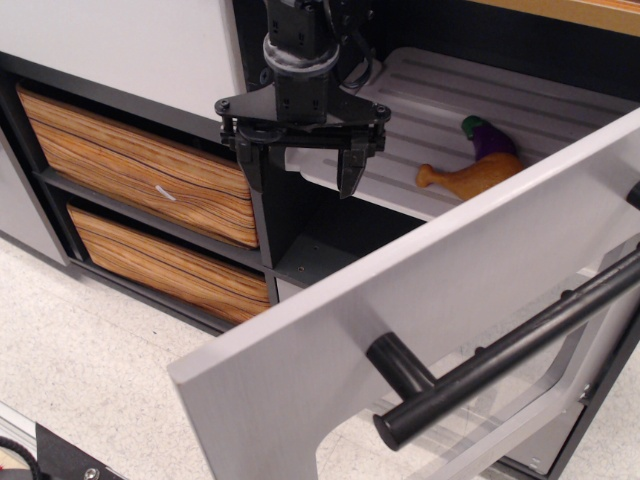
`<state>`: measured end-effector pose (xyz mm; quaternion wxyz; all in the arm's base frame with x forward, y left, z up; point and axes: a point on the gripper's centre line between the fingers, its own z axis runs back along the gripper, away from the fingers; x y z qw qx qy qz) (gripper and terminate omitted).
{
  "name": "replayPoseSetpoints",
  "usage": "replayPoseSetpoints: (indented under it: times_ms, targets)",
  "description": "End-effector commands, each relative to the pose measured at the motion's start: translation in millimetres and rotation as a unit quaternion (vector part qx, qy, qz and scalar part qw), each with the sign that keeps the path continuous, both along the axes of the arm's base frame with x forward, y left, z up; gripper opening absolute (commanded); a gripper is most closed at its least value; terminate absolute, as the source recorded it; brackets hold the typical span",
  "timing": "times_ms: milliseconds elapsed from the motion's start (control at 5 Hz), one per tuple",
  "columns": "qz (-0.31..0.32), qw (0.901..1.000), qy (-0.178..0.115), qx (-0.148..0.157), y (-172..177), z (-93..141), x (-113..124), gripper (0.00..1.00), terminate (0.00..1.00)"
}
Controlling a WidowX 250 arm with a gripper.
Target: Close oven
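Pincer (300,165): spread, empty, seen at upper centre. Oven (420,300): door swung open at lower right; toy food is seen on rack (440,110).

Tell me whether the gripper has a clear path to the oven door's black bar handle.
Probably not: the gripper hangs open beside the door, and the door panel lies between it and the handle.

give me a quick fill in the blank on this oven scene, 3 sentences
1. The oven door is ____.
2. The gripper holds nothing; its jaws are ____.
3. On the white rack lie a toy drumstick and a purple ____.

Missing words: open; open; eggplant
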<state>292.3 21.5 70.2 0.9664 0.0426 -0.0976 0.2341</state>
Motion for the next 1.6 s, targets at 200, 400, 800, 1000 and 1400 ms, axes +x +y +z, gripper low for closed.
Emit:
replayPoseSetpoints:
  times_ms: [200,400,800,1000,1400]
  targets:
    - [0.043,0.9988,0.01,-0.021,-10,24,-11,1.0,0.0]
    - [0.058,0.9974,0.01,-0.041,-24,51,-25,1.0,0.0]
    - [0.081,0.9932,0.03,-0.078,-61,99,-43,1.0,0.0]
    - [0.091,0.9883,0.047,-0.113,-74,120,-52,1.0,0.0]
    - [0.08,0.9859,0.034,-0.143,-103,147,-74,1.0,0.0]
